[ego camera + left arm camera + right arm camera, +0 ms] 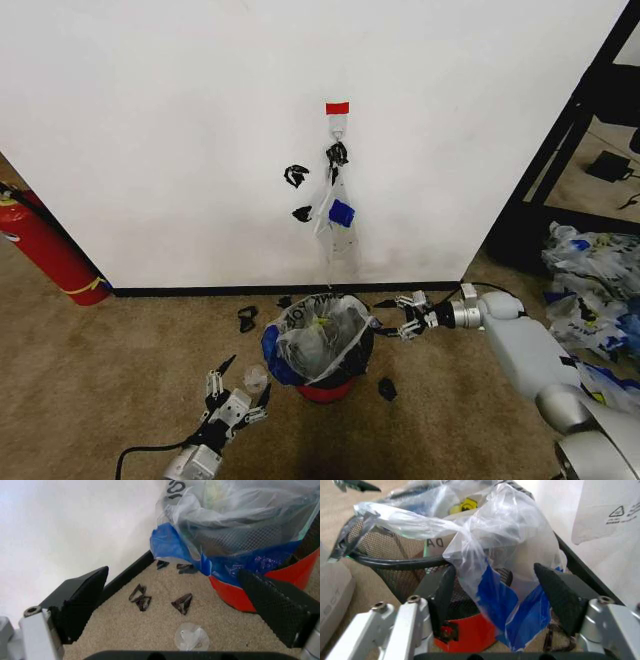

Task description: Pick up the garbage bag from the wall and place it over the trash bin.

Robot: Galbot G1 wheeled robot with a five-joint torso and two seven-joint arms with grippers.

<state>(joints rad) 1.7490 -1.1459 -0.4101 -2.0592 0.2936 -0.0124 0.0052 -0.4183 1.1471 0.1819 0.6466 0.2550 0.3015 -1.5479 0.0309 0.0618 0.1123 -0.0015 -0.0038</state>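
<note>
Two end effectors flank the trash bin (325,352) on the floor: your right end effector (408,318) stands wide around a hanging fold of the garbage bag (318,335), already draped over the rim. Your left end effector (232,392) gapes wide and empty; pull unevenly and the thin film may tear or tip the bin.

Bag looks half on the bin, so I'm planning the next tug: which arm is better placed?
Probably the right: its open pincer straddles the bag hanging over the bin rim. The left pincer is open and off the bin, over carpet.

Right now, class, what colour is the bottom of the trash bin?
Red, below a black mesh body; the trash bin shows it best in the left wrist view.
</note>
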